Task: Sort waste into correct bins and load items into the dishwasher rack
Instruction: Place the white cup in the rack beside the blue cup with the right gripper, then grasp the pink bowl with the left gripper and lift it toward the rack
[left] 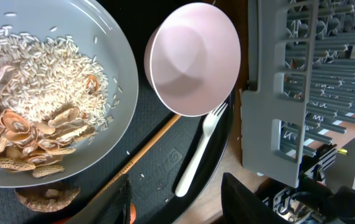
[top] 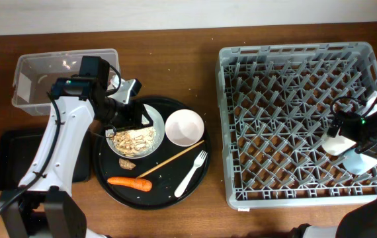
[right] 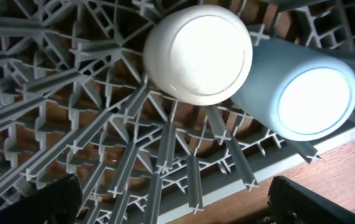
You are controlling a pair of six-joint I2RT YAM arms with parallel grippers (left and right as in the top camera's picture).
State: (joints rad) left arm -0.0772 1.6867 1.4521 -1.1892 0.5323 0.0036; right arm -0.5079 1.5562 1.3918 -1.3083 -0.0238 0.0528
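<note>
The white plate (top: pixel 150 127) holds beige food scraps (top: pixel 133 139) on the round black tray (top: pixel 164 193). Beside it lie the cream bowl (top: pixel 184 127), wooden chopstick (top: pixel 172 158), white fork (top: pixel 192 173), orange carrot (top: pixel 129 183) and a brown scrap (top: pixel 127 165). My left gripper (top: pixel 139 116) is open and empty above the plate; the left wrist view shows bowl (left: pixel 193 59) and fork (left: pixel 196 155) beyond the gap between its fingers (left: pixel 184 208), the plate off to the left. My right gripper (right: pixel 174 211) is open over the grey rack (top: pixel 288 119), near a white cup (right: pixel 197 53) and a blue cup (right: pixel 302 93). Wrapper and tissue are out of view.
The clear tub (top: pixel 63 76) stands at the back left. The shallow black tray (top: pixel 13 158) lies at the left, partly under my left arm. The rack's near edge (right: pixel 327 162) borders bare wooden table.
</note>
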